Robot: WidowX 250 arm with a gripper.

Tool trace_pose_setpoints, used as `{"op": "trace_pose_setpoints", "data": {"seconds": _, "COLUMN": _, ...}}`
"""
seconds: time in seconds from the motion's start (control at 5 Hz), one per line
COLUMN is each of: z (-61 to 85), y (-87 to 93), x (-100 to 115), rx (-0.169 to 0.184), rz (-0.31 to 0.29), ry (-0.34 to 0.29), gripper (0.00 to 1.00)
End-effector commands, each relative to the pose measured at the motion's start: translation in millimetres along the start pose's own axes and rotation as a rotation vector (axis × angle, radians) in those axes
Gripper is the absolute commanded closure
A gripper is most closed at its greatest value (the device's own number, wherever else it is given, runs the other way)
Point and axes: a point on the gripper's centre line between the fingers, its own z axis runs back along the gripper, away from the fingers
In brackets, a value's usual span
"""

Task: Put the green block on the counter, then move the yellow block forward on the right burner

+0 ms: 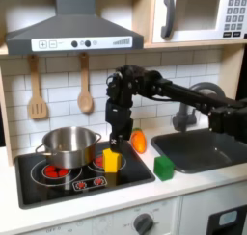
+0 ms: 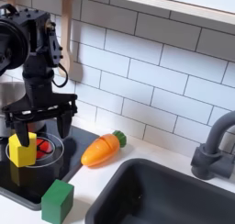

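Note:
The green block rests on the white counter, just off the black stovetop's corner toward the sink. On the burner at the first exterior view's right stands the yellow block, upright inside the red ring. My gripper hangs open just above and slightly behind the yellow block, with nothing between its fingers. It touches neither block.
A steel pot stands partly over the other burner. An orange carrot toy lies behind the blocks by the tiled wall. The grey sink and faucet lie beyond the green block. Utensils hang on the wall.

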Motion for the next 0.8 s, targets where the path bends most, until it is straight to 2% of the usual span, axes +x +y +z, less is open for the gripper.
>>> {"op": "trace_pose_setpoints", "data": {"seconds": 0.0, "z": -0.2, "y": 10.2, "x": -1, "rx": 0.021, "rz": 0.037, "ry": 0.019, "gripper": 0.00}}
{"op": "trace_pose_setpoints", "data": {"seconds": 0.2, "z": 2.7, "y": 8.2, "x": -6, "rx": 0.021, "rz": 0.024, "ry": 0.015, "gripper": 0.00}}
{"op": "trace_pose_setpoints", "data": {"seconds": 0.4, "z": -6.0, "y": 12.6, "x": -9, "rx": 0.032, "rz": 0.036, "ry": 0.040, "gripper": 0.00}}
{"op": "trace_pose_setpoints", "data": {"seconds": 0.6, "z": -8.3, "y": 18.6, "x": -10, "rx": 0.043, "rz": 0.042, "ry": 0.037, "gripper": 0.00}}
